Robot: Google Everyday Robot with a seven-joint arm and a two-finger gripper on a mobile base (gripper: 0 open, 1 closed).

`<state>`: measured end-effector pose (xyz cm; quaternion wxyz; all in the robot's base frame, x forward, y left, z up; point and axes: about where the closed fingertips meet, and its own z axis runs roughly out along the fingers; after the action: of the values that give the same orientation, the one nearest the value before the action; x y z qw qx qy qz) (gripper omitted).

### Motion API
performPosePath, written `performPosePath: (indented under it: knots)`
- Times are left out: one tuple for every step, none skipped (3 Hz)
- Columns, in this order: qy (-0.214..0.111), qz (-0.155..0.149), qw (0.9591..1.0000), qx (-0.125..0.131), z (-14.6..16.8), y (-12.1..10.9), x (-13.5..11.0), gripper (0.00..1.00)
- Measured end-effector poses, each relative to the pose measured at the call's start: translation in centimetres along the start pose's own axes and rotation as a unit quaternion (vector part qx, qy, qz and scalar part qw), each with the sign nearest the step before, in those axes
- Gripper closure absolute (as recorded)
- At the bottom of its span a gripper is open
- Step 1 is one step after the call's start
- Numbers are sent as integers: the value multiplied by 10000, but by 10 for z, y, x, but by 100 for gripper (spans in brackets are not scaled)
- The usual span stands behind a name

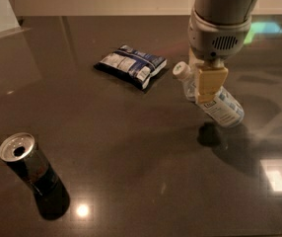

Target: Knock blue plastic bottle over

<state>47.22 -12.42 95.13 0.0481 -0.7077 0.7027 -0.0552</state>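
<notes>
The gripper (209,90) sits against the bottle (225,107), right of the bag (131,65); I cannot tell whether it is apart or closed. The bottle tilts steeply, cap toward the bag. It looks light, thin-walled and slick, so a push near the cap should topple it.

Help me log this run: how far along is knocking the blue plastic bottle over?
Mostly done: the blue plastic bottle is tipped steeply, its white cap pointing toward the snack bag. In hand: the gripper sits against the bottle's upper body. Left: the bottle must lie flat on the table; it does not yet.
</notes>
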Motion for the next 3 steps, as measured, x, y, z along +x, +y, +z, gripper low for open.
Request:
performPosePath:
  knots:
    - [624, -122, 9979, 143, 14, -8, 11, 83]
    - [929, -233, 9952, 215, 23, -12, 15, 59]
    - [939, -286, 9950, 172, 31, -12, 13, 36]
